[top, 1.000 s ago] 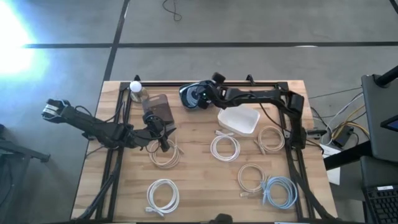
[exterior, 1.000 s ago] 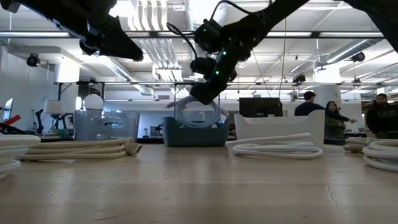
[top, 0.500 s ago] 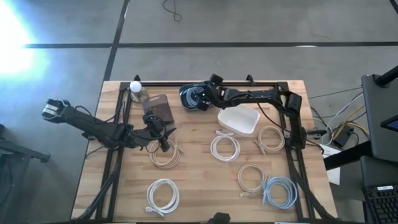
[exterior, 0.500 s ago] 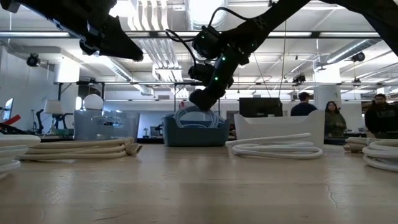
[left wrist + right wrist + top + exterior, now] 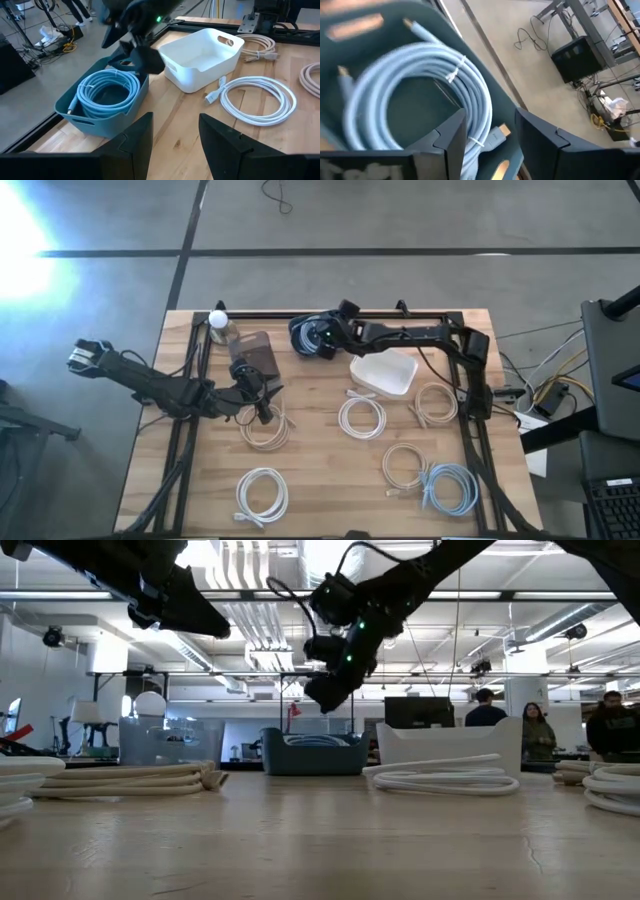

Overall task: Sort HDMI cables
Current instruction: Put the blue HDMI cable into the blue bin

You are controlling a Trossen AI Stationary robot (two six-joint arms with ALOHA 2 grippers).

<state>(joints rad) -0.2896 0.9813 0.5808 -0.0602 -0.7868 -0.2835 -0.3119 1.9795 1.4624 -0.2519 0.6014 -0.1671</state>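
A light blue HDMI cable coil (image 5: 415, 95) lies flat inside the blue bin (image 5: 107, 125) at the table's far middle. My right gripper (image 5: 490, 112) hangs open just above that bin (image 5: 300, 340), with nothing between its fingers. My left gripper (image 5: 175, 117) stands open over the left part of the table, above a beige coil (image 5: 265, 428) that lies flat on the wood. More coils lie flat on the table: white (image 5: 362, 417), beige (image 5: 435, 402), beige (image 5: 403, 464), light blue (image 5: 450, 486), white (image 5: 261, 495).
An empty white bin (image 5: 385, 374) stands right of the blue one, and a brown bin (image 5: 255, 352) stands left of it. A bottle with a white round top (image 5: 219, 323) is at the far left corner. A black frame runs along the table's edges. People stand in the room behind.
My right gripper has gone down with the light blue coil into the blue bin, opened and let it go, then risen a little. The coil, which hung above the bin a second ago, now lies inside it.
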